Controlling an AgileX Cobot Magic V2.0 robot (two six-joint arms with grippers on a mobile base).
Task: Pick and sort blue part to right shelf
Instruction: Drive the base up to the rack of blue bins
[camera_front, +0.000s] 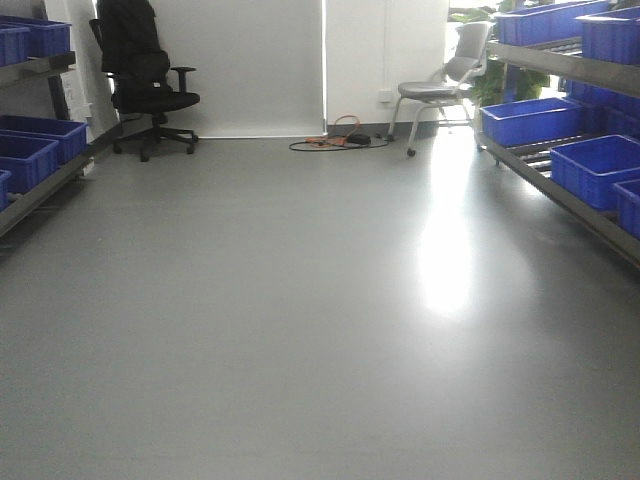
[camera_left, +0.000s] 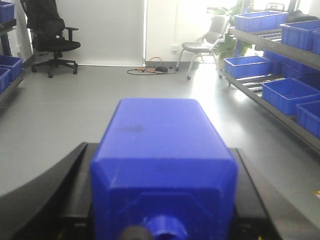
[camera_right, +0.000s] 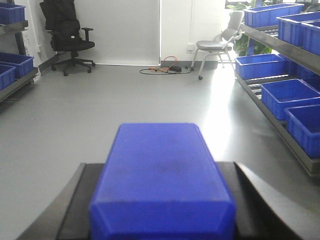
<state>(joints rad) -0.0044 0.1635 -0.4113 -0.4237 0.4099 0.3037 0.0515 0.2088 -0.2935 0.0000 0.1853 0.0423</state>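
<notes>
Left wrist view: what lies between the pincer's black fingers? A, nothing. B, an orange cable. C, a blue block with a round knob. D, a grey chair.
C: a blue block with a round knob at its near end fills the gap between the black fingers of the left pincer.

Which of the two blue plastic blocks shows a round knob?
The blue block in the left gripper: a round knob juts from its near end. The other block in the right gripper shows none.

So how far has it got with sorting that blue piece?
Picking looks done: the right gripper holds the blue part, the left gripper a similar blue block. In hand: carrying, mid-aisle. Left: reaching the right shelf and placing it there.
</notes>
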